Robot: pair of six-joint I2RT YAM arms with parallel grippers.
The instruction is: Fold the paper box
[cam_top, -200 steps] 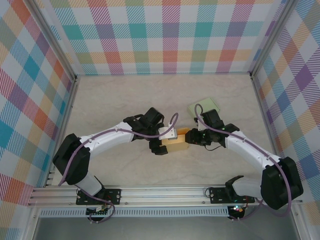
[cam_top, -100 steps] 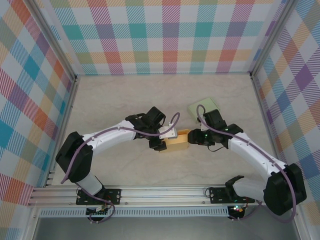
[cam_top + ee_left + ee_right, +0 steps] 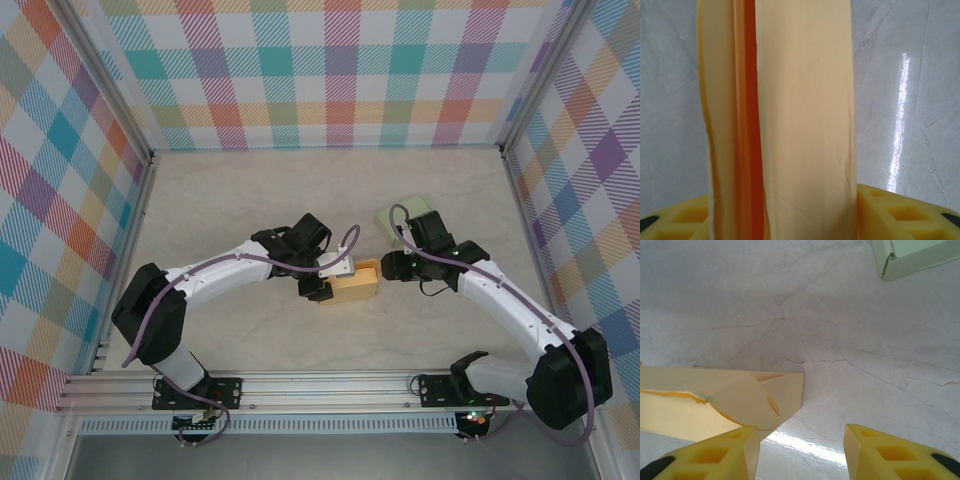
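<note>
The tan paper box (image 3: 353, 283) lies on the table between my two arms, partly folded. My left gripper (image 3: 322, 282) is shut on its left end. In the left wrist view the box (image 3: 800, 125) stands upright between the yellow fingers (image 3: 890, 210), showing an orange inner strip. My right gripper (image 3: 384, 268) hovers just off the box's right end and is open. In the right wrist view the box's folded end flap (image 3: 755, 397) sits beside the left finger, and bare table shows between the fingers of the right gripper (image 3: 800, 442).
A pale green folded box (image 3: 410, 214) lies behind the right gripper, and its corner (image 3: 915, 255) shows in the right wrist view. Checked walls enclose the marble table (image 3: 230, 200) on three sides. A metal rail (image 3: 320, 385) runs along the near edge.
The left jaws have closed onto the box's left end. The right gripper has opened a little and drawn slightly back from the box's right end.
</note>
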